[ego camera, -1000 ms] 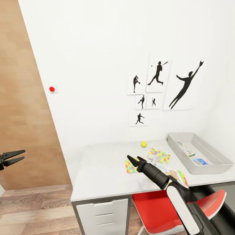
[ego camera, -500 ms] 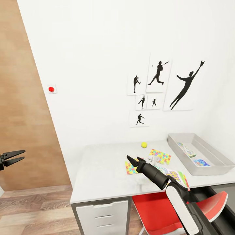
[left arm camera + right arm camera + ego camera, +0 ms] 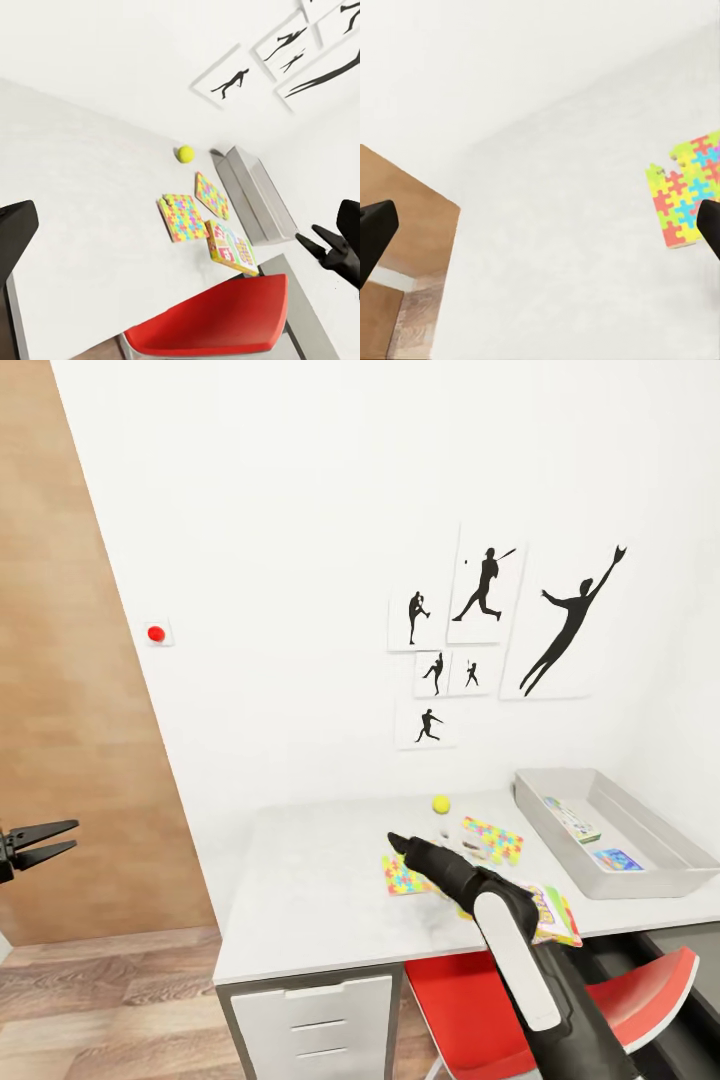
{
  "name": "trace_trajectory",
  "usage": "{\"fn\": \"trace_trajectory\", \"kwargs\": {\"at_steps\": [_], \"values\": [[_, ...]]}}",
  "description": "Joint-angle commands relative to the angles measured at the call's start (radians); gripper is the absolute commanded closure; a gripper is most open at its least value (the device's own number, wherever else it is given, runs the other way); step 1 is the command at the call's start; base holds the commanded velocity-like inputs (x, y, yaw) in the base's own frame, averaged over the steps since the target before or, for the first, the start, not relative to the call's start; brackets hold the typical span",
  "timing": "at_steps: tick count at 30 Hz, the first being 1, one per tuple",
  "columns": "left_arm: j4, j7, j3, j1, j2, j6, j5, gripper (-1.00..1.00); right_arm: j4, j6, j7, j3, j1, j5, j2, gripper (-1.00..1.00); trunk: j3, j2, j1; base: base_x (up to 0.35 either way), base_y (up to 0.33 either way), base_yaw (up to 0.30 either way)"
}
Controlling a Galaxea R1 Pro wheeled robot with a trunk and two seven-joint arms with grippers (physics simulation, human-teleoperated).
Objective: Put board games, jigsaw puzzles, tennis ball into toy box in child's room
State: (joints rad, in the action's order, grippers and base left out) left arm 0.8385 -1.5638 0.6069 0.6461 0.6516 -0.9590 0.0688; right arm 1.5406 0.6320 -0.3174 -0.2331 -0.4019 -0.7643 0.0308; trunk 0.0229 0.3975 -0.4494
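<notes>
On the white table [image 3: 310,900] lie the tennis ball [image 3: 441,803], two jigsaw puzzles [image 3: 492,838] [image 3: 402,877] and a green-edged board game [image 3: 553,916] near the front edge. The grey toy box [image 3: 668,848] stands at the table's right end with two board games [image 3: 572,818] [image 3: 614,857] inside. My right gripper [image 3: 398,843] hovers open high in the air, well short of the nearer puzzle [image 3: 690,199], which shows behind one fingertip in its wrist view. My left gripper [image 3: 42,842] hangs open far to the left, off the table. The left wrist view looks over the ball [image 3: 185,154], the puzzles [image 3: 182,217] and the box [image 3: 255,191].
A red chair [image 3: 500,1000] is tucked under the table, beside white drawers [image 3: 320,1015]. A wooden door [image 3: 70,710] stands at the left. Black sports pictures [image 3: 485,630] hang on the white wall behind the table. The bed is out of view.
My right forearm has rolled and swung left, carrying the gripper slightly left and up. The left arm has not moved.
</notes>
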Motion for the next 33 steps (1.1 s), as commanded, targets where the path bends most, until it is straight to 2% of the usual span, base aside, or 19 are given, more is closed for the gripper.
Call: {"fn": "trace_trajectory", "kwargs": {"at_steps": [1,3,4,6,8,9,11,13,17,21,27,33], "values": [[0.0,-0.007,0.001,0.001,0.0,-0.011,0.007,-1.0,-0.011,0.036,-0.042,0.0,-0.035,-0.011,0.01,-1.0,0.003,0.003,-0.001,0.0,0.0,0.0],[0.001,-0.007,0.001,0.001,-0.001,-0.011,0.008,-1.0,-0.065,0.131,-0.138,0.001,-0.143,-0.016,0.043,-1.0,0.003,0.003,-0.001,0.0,0.0,0.0],[0.001,-0.007,0.001,0.001,-0.001,-0.011,0.008,-1.0,-0.082,0.147,-0.157,0.001,-0.17,-0.016,0.052,-1.0,0.003,0.003,-0.001,0.0,0.0,0.0],[0.001,-0.007,0.001,0.001,-0.001,-0.011,0.008,-1.0,-0.174,0.187,-0.209,0.006,-0.275,-0.019,0.08,-1.0,0.003,0.003,-0.001,0.0,0.0,0.0],[0.001,-0.007,0.001,0.001,-0.001,-0.011,0.007,-1.0,-0.306,0.204,-0.232,0.015,-0.378,-0.021,0.093,-1.0,0.003,0.003,-0.001,0.018,0.0,0.0],[0.001,-0.007,0.001,0.001,-0.001,-0.011,0.007,-1.0,-0.343,0.205,-0.236,0.017,-0.402,-0.021,0.095,-1.0,0.003,0.003,-0.001,0.047,0.007,0.0],[0.0,-0.007,0.001,0.001,-0.001,-0.011,0.007,-1.0,-0.488,0.205,-0.243,0.025,-0.48,-0.022,0.1,-1.0,0.003,0.003,-0.001,0.106,0.077,0.0],[-0.001,-0.007,0.001,0.001,-0.001,-0.011,0.006,-1.0,-0.569,0.204,-0.244,0.031,-0.511,-0.021,0.1,-1.0,0.003,0.003,-0.001,0.152,0.147,0.0],[-0.001,-0.007,0.002,0.001,-0.001,-0.011,0.007,-1.0,-0.636,0.189,-0.244,0.053,-0.534,-0.02,0.095,-1.0,0.003,0.003,-0.001,0.195,0.194,0.0],[-0.002,-0.007,0.002,0.001,-0.001,-0.011,0.007,-1.0,-0.655,0.174,-0.241,0.083,-0.54,-0.02,0.087,-1.0,0.003,0.003,-0.001,0.231,0.194,0.0],[-0.002,-0.007,0.002,0.001,0.0,-0.009,0.009,-1.0,-0.667,0.168,-0.244,0.103,-0.542,-0.014,0.075,-1.0,0.009,0.003,-0.001,0.114,0.053,0.0],[-0.003,-0.007,0.002,0.001,0.0,-0.009,0.009,-1.0,-0.674,0.166,-0.246,0.106,-0.542,-0.015,0.028,-1.0,0.018,0.003,-0.001,0.013,0.006,0.0]]}}
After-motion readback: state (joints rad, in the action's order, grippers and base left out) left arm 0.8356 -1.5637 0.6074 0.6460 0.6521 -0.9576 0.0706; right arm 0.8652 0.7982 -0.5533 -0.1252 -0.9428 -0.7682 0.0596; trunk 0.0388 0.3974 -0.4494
